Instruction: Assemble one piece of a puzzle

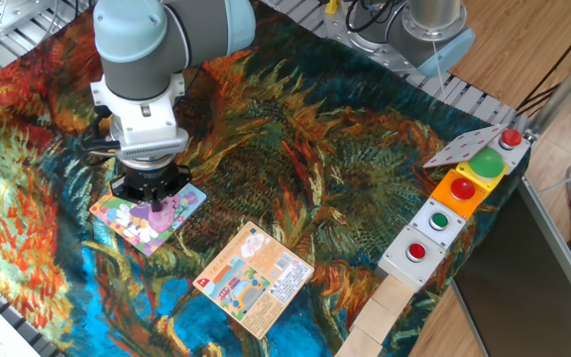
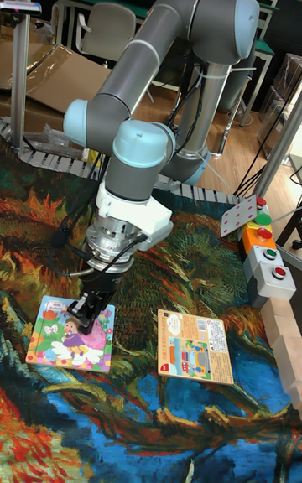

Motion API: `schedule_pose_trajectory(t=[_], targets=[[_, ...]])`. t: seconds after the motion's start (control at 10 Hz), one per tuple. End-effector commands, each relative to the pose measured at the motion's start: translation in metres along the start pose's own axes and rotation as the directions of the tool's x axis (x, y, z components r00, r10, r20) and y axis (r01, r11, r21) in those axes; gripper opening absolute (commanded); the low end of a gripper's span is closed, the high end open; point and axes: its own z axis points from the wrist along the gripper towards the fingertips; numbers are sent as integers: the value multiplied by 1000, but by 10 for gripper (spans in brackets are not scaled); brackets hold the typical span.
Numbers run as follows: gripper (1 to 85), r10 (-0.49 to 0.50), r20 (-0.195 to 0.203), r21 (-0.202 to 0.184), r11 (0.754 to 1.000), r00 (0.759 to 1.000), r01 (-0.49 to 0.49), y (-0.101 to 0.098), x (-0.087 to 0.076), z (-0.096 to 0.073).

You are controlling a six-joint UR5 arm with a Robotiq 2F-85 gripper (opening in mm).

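Hovering low, our gripper (image 2: 91, 309) sits right over the puzzle's (image 2: 52, 340) far part, fingers pointing straight down, tips touching or just above the board; we can't tell which. Jaw state: narrow gap, but the wrist hides the tips in the fixed view and the tall view is too coarse, so we can't say whether they're clamped on anything. The piece itself isn't separately visible in either view; a pink-lilac patch shows directly under the fingertips, and we judge that's either the piece or printed art.

Key relation: the target slot lies straight below the gripper, no lateral offset we can see. So the coming move looks like pure vertical, press or release, then lift. The board is square, edges skewed relative to the fingers' closing line, so any twist on release could lift a knob out.

Count, moving outward from the gripper: one puzzle, one orange card (image 1: 254, 279) just beyond to the side, then well apart one button box row (image 1: 461, 196) carrying four buttons, three red, one green, plus one larger green dome. One arm.
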Motion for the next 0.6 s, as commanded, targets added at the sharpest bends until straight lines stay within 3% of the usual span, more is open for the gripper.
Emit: schedule_pose_trajectory(t=[0.0, 0.5], targets=[[13, 15, 8, -2, 1000, 1000, -15, 0, 1, -1], [13, 20, 10, -4, 1000, 1000, -20, 1, 1, -2]])
